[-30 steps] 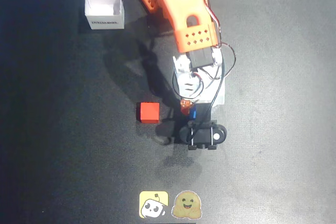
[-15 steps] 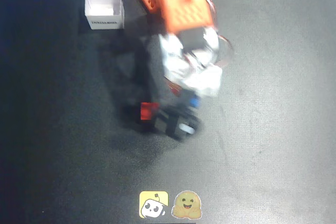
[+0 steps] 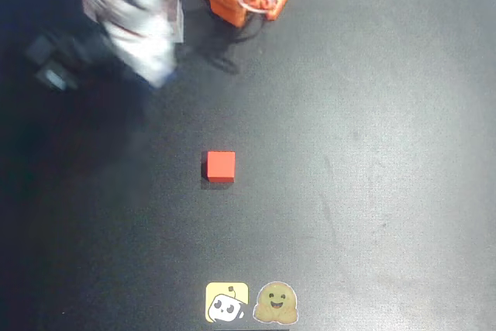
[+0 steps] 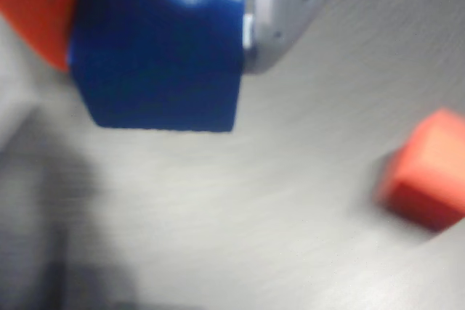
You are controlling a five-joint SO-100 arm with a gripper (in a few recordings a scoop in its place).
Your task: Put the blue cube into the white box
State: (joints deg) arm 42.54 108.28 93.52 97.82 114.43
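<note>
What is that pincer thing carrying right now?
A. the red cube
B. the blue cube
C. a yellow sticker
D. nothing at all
B. In the wrist view the blue cube sits clamped between the fingers of the pincer, raised off the table, while the red cube lies on the dark surface, apart from it.
</note>
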